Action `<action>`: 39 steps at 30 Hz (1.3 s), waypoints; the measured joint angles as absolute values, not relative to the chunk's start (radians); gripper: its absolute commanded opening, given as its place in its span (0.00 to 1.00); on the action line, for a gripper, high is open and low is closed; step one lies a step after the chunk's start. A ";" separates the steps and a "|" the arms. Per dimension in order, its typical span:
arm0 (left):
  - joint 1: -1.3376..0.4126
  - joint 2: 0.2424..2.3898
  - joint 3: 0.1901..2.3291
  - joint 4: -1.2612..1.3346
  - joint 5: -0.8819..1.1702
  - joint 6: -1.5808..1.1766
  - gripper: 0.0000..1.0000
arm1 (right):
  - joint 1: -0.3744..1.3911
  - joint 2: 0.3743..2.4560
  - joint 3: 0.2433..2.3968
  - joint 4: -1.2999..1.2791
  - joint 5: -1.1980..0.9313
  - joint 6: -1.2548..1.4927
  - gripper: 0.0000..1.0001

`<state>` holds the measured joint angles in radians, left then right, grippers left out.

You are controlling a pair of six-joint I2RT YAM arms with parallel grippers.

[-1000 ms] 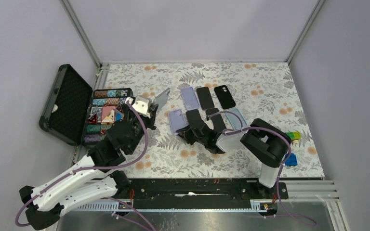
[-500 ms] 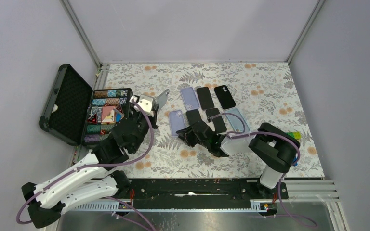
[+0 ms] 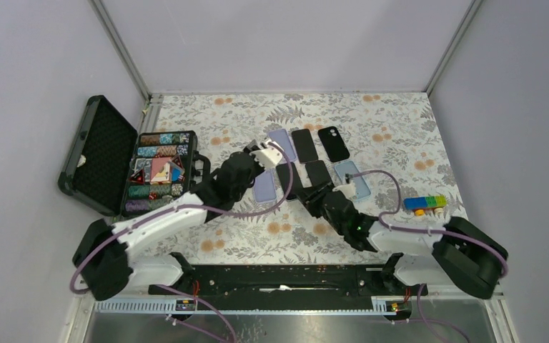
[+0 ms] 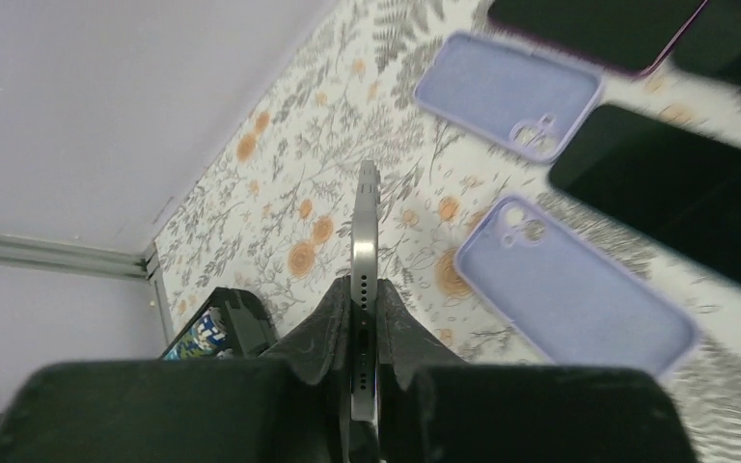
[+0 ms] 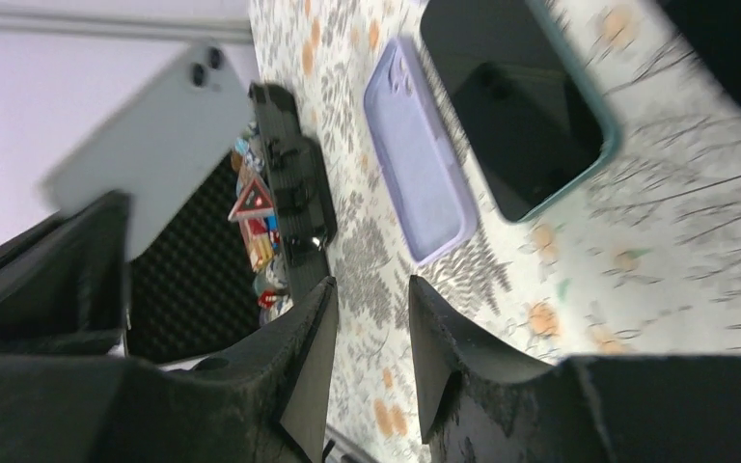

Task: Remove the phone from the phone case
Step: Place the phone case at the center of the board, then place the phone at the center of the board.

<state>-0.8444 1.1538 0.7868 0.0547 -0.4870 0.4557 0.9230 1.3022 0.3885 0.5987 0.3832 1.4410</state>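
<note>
The phone is already bare and out of its cover: the left gripper clamps it edge-on, raised beside the empty lilac case. The right gripper stands parted near that case, holding nothing. Probably only setting the phone down remains.

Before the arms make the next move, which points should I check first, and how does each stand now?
1. Grip of left claw on phone: ok, shut on its edge.
2. Phone bare, no case around it: ok.
3. Is right claw free: ok, open, holds nothing.
4. Bare tablecloth for setting it down: ok, beside the cases.
5. Whether nearest lilac case is its own: cannot tell.
</note>
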 measured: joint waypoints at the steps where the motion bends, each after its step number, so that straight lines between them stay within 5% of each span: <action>1: -0.819 1.198 0.796 0.057 -0.474 0.479 0.00 | 0.914 1.270 0.367 0.598 0.393 1.425 0.40; 8: -0.632 1.449 0.913 0.130 -0.311 0.561 0.00 | 0.858 0.959 0.226 0.513 0.490 1.338 0.43; 16: -0.614 1.649 1.045 0.173 -0.198 0.768 0.00 | 0.844 0.645 0.139 0.366 0.620 1.291 0.45; 30: -0.566 1.817 1.048 0.198 -0.184 1.037 0.00 | 0.841 0.586 0.121 0.276 0.681 1.273 0.50; 39: -0.553 1.873 1.069 0.209 -0.166 1.098 0.23 | 0.841 0.591 0.119 0.290 0.680 1.250 0.50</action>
<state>-0.5529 1.8732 1.0691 0.2089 -0.1658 1.0985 0.8410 0.5915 0.1188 0.2901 0.6804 1.2495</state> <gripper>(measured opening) 0.169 0.503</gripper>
